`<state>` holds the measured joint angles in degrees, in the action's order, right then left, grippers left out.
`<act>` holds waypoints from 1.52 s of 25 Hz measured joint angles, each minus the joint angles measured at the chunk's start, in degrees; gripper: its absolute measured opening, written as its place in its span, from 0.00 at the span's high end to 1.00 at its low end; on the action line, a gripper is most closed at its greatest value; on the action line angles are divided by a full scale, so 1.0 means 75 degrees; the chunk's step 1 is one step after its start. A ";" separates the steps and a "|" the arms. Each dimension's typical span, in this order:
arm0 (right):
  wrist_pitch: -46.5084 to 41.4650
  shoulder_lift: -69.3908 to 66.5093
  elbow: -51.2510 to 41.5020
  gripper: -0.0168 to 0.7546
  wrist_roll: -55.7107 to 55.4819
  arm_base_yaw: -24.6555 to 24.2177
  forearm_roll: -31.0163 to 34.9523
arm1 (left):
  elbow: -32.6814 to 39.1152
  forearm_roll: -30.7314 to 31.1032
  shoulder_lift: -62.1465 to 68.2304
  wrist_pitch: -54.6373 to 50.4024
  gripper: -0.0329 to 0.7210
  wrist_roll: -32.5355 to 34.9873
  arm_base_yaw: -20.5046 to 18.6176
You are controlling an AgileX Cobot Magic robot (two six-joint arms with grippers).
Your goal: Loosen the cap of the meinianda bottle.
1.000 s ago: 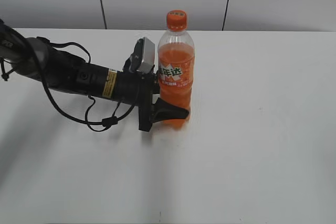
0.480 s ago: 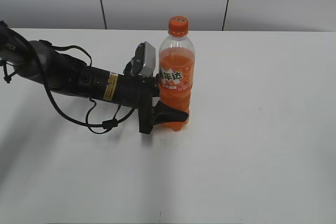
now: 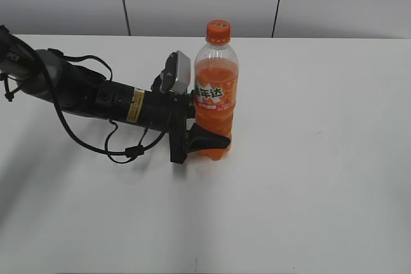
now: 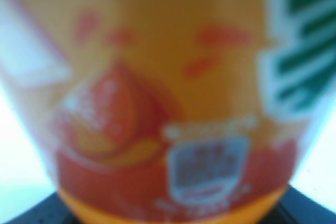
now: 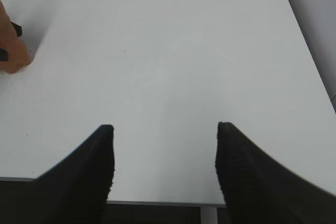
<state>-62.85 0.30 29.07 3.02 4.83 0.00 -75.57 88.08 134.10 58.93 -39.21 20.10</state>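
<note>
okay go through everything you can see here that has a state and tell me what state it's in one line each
bottle: upright on the table, mostly full of orange drink, gripped low on its body.
cap: on the neck, nothing touching it.
left gripper: closed around the bottle's lower body, arm lying low along the table.
right gripper: open, empty, above bare table, off to one side of the bottle.

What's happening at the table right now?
The left gripper is clamped around the lower body of the orange soda bottle, which stands upright on the white table. The orange cap is on the neck and nothing touches it. The right gripper is open, empty, off to the side above the table's edge.
</note>
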 joint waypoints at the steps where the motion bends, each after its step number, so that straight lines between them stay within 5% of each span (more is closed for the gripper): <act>1: 0.0000 0.0000 0.0000 0.38 0.0000 0.0000 0.0062 | 0.0000 0.0000 0.0000 0.0000 0.41 0.0000 0.0000; 38: 0.0177 -0.0011 0.0097 0.38 0.0025 0.0000 0.0000 | 0.0000 -0.0007 0.0059 0.0207 0.41 0.0000 0.0000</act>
<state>-61.52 0.22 29.79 3.21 4.83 0.00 -75.57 88.03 134.54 60.48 -39.21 20.10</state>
